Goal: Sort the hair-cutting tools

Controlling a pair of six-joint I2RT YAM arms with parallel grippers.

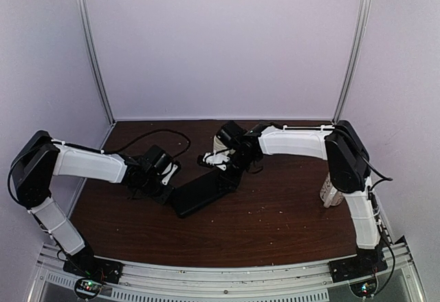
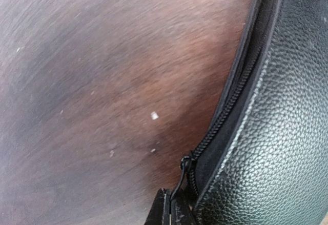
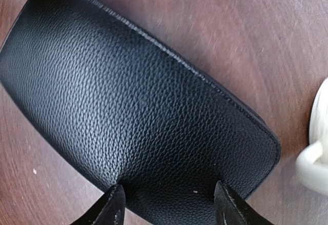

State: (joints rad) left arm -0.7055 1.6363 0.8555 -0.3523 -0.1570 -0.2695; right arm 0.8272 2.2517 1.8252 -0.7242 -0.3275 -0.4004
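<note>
- dark wood bench point(image 1: 275, 226), pale walls point(image 1: 220, 40)
- black case point(image 1: 199, 193) mid-bench, white mug point(image 3: 315, 158) near
- L gripper point(image 2: 169, 210) closed by case zip point(image 2: 225, 112); R gripper point(image 3: 169, 205) apart over case end

The case point(image 1: 199, 193) lies flat on the bench point(image 1: 275, 226), near the middle, between the two arms. It lies slanted, with its left end nearer the front and its right end farther back. The left pincer point(image 2: 169, 212) sits at the left end, down by the zip, and the zip pull point(image 2: 183, 176) runs into its tips. The right pincer point(image 3: 170, 207) is over the right end. A mug point(image 1: 214, 157) stands just behind that end. A second mug point(image 1: 332, 195) stands well apart at the right edge of the bench, beside the right arm.
</note>
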